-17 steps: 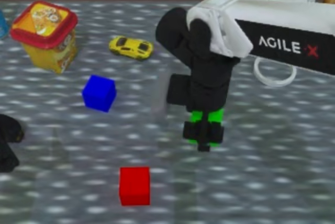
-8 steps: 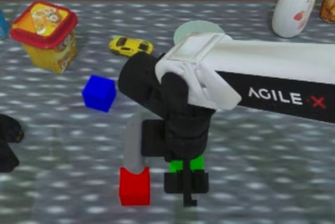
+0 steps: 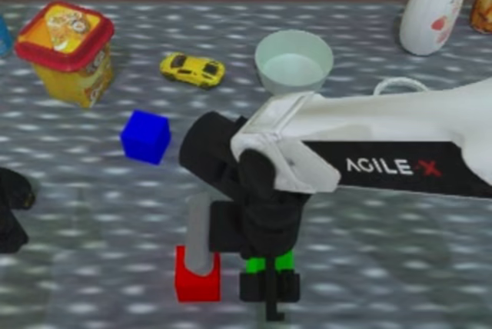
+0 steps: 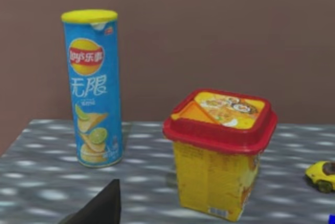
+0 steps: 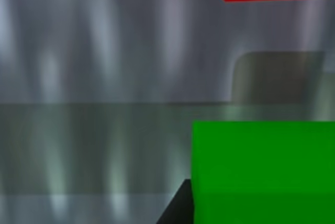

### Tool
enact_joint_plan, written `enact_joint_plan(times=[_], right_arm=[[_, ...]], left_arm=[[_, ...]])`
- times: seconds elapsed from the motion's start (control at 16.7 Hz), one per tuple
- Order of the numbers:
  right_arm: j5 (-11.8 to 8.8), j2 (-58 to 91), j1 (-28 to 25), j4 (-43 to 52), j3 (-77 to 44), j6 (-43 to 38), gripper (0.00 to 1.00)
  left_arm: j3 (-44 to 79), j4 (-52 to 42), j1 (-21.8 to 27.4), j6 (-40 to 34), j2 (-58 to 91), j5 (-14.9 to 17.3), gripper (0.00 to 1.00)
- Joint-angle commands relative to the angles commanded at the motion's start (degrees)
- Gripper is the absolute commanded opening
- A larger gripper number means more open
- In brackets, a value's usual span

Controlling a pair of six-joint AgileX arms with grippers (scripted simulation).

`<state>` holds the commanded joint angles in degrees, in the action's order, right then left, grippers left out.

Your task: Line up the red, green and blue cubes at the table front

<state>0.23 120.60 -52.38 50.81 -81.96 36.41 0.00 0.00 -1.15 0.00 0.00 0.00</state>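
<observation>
Right claw (image 3: 268,287), low in the frame gripping the green cube (image 3: 269,261), should lower it squarely just right of the red cube (image 3: 197,285), level with it.

red cube (image 3: 197,283) just beside green cube (image 3: 269,261) — narrow gap between

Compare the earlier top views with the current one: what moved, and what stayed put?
The right pincer, shut on the green cube, carried it toward the table front, ending beside the red cube. The red cube, blue cube and parked left pincer stayed put.
</observation>
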Motion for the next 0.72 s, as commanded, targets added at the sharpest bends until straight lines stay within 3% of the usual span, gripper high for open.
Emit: enact_joint_plan(times=[0.36, 0.72], right_arm=[[0.0, 1.4, -0.2, -3.0, 2.1, 0.1, 0.0], [0.0, 1.4, -0.2, -3.0, 2.1, 0.1, 0.45]], left_arm=[[0.0, 0.0, 0.0, 0.0, 0.0, 0.0, 1.0], [0.0, 0.0, 0.0, 0.0, 0.0, 0.0, 1.0]])
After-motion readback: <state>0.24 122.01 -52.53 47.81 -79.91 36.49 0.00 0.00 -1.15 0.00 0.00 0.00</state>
